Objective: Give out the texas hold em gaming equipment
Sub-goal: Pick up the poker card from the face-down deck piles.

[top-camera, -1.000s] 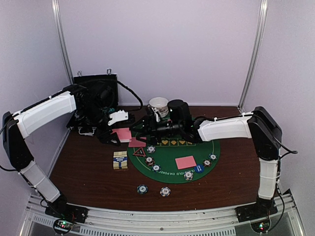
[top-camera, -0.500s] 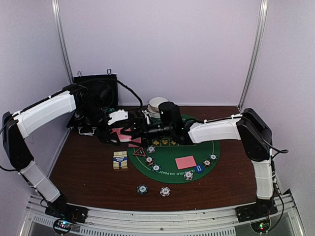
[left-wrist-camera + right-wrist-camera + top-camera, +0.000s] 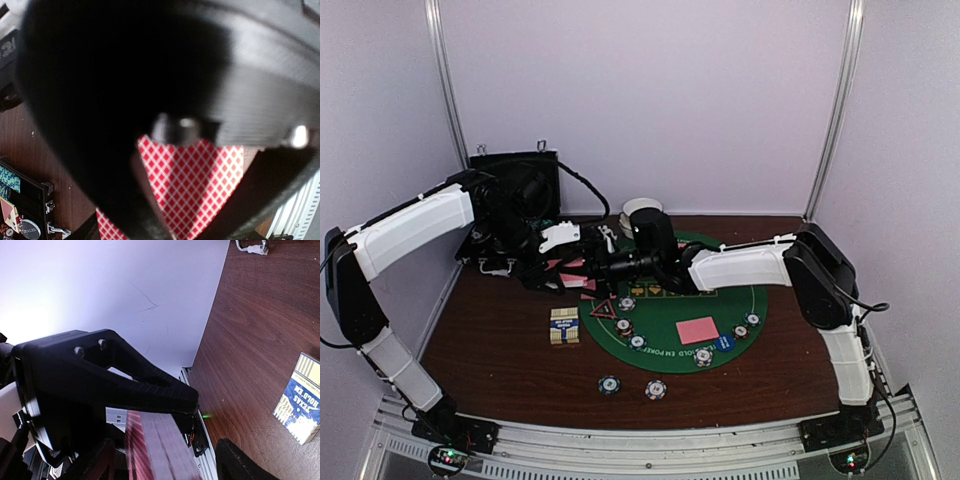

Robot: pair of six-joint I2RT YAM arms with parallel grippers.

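Cards (image 3: 195,175), pink-backed, half behind blurred left pincer (image 3: 572,269)

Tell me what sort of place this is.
Most likely a robot test booth, not a card room: plain white walls between metal posts, a left arm and a right arm bolted to a rail at the near edge of a wooden table, and a green hold'em mat with chips.

Dark wood-grain table (image 3: 490,350) — matt green felt mat (image 3: 660,318) — smooth red-checked cards (image 3: 195,175)
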